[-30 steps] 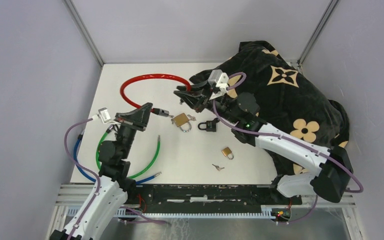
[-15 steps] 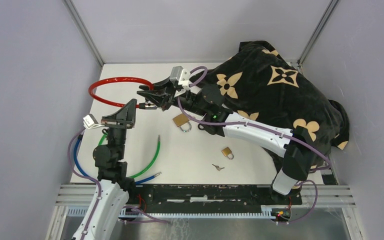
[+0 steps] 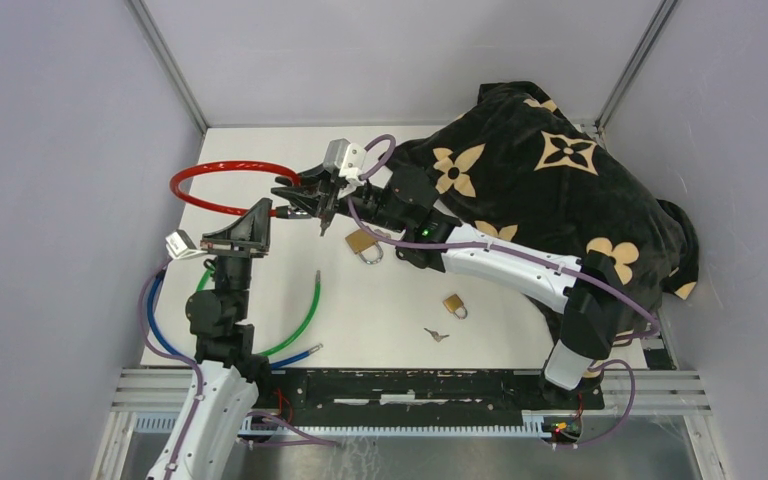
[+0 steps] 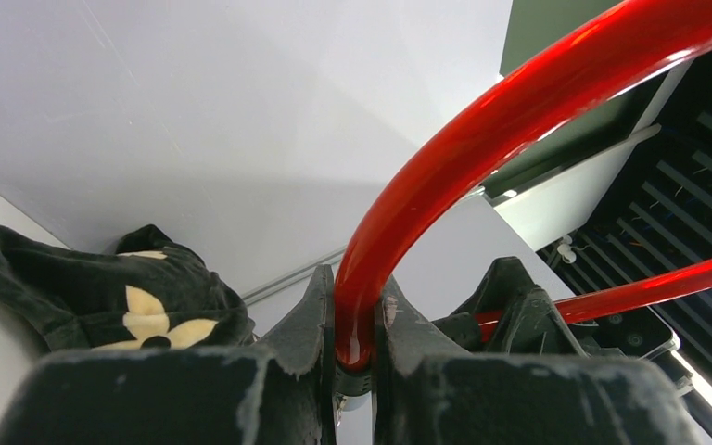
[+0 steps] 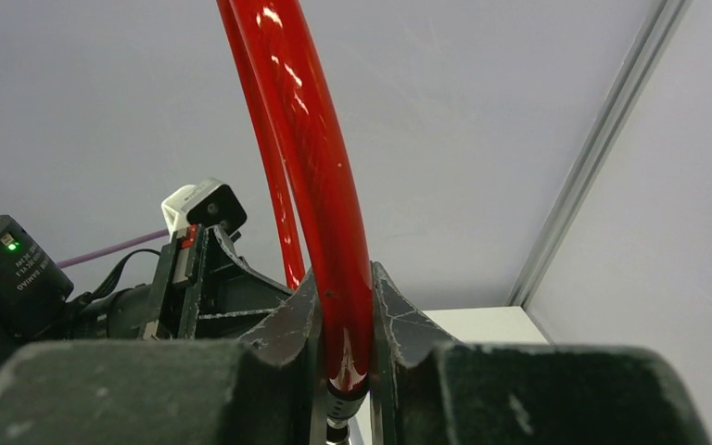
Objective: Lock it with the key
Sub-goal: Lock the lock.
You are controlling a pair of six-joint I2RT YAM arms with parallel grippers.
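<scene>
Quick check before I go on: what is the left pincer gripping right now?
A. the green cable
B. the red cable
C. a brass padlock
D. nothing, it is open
B: in the left wrist view the red cable is clamped in the left pincer, its two sides pressed against the cable.
</scene>
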